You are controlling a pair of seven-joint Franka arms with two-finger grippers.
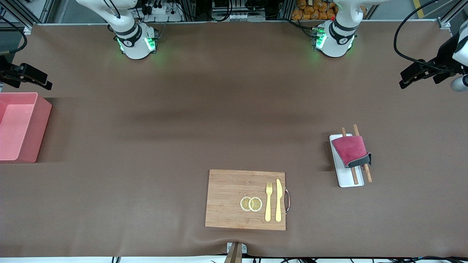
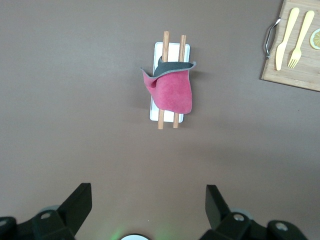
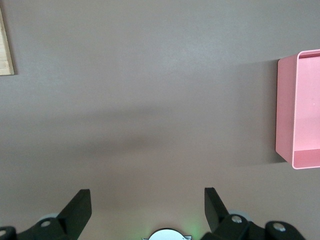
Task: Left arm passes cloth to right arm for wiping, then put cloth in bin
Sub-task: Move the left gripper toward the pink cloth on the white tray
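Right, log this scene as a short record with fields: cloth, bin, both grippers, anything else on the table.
cloth: cloth draped over two wooden sticks on a white tray, toward the left arm's end
bin: bin at the right arm's end, nothing seen inside
left gripper: left gripper open, holding nothing, arm waits
right gripper: right gripper open, holding nothing, arm waits
other: cutting board with fork, knife, two lemon slices

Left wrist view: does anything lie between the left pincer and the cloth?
No. In the left wrist view only bare brown table separates the open left pincer from the cloth, draped over chopsticks on a white tray.
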